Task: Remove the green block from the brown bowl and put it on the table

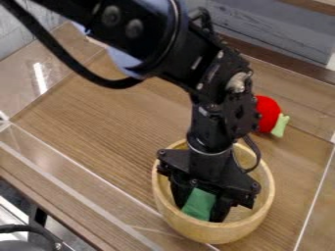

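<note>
The brown bowl (174, 217) sits on the wooden table near the front, right of centre. My black gripper (205, 204) points straight down into it, shut on the green block (199, 203), which shows between the two fingers just above the bowl's floor. The arm's dark body hides the back of the bowl.
A red tomato-like object (267, 110) with a small green piece (279, 125) beside it lies behind the bowl on the right. A bluish-white object (128, 65) is partly hidden behind the arm. Clear walls border the table (92, 127) at left and front.
</note>
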